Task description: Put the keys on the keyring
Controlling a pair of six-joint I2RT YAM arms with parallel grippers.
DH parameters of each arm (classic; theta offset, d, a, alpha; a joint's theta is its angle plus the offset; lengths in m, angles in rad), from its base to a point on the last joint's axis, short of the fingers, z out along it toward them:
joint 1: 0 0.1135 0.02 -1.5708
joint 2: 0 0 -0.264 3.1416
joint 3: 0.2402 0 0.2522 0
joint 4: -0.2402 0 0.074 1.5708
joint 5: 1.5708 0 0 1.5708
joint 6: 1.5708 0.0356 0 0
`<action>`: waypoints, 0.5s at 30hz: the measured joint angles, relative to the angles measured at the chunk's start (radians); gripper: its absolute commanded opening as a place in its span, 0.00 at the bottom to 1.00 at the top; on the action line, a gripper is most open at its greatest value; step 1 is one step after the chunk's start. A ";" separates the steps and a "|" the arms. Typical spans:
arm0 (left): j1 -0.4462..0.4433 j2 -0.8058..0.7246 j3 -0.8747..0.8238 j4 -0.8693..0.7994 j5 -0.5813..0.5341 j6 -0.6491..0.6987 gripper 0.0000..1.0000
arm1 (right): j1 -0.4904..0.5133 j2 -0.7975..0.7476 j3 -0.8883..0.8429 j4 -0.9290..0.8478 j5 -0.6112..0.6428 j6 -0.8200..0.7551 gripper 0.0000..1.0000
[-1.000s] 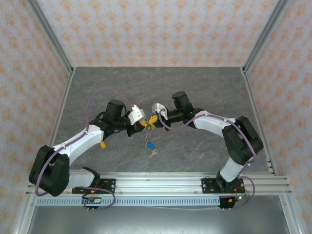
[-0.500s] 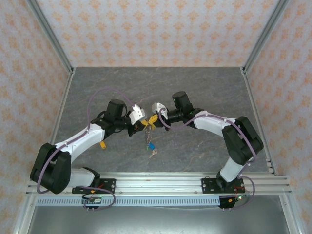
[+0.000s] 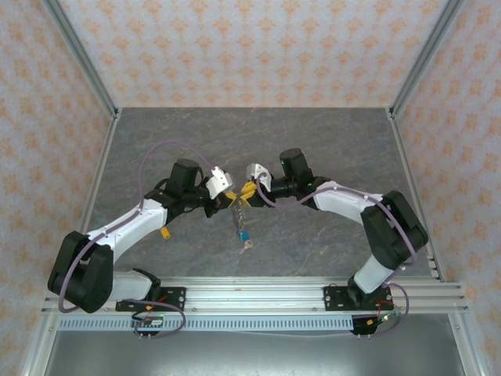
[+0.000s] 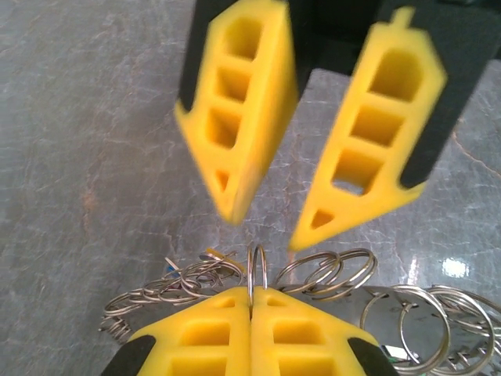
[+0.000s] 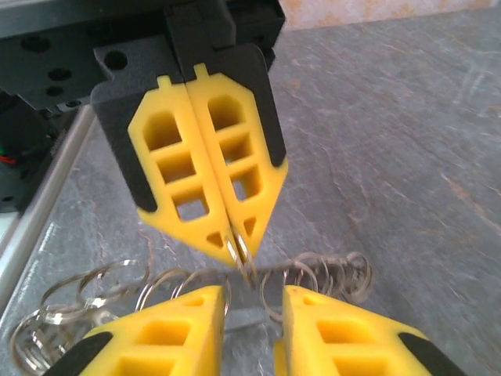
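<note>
In the overhead view, nearest the arm bases, a small silvery key (image 3: 246, 245) shows just below centre against the grey counter (image 3: 313, 141). A blue-headed key (image 3: 244, 233) sits just above it, at the lower end of the keyring (image 3: 237, 218), a string of linked wire loops hanging at mid-frame. Farther up, the left gripper (image 3: 228, 202) has its jaws pressed together on one upright loop of the keyring, pinched between its yellow pads (image 4: 211, 329). Facing it, the right gripper (image 3: 245, 192) has its jaws parted around that loop. Whether they touch it cannot be told.
</note>
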 measured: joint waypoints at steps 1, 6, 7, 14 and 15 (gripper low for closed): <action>0.006 -0.004 -0.001 0.003 -0.018 -0.009 0.00 | 0.000 -0.023 -0.013 0.002 0.039 0.044 0.24; 0.059 -0.020 -0.007 0.034 -0.071 -0.075 0.00 | 0.000 -0.126 -0.071 0.002 0.206 0.310 0.18; 0.071 -0.021 -0.007 0.040 -0.082 -0.087 0.00 | 0.004 -0.142 -0.089 0.002 0.227 0.360 0.19; 0.087 -0.024 -0.007 0.040 -0.134 -0.144 0.00 | 0.169 -0.181 -0.243 -0.054 0.394 0.574 0.18; 0.087 -0.025 -0.008 0.040 -0.137 -0.149 0.00 | 0.189 -0.181 -0.253 -0.069 0.419 0.603 0.18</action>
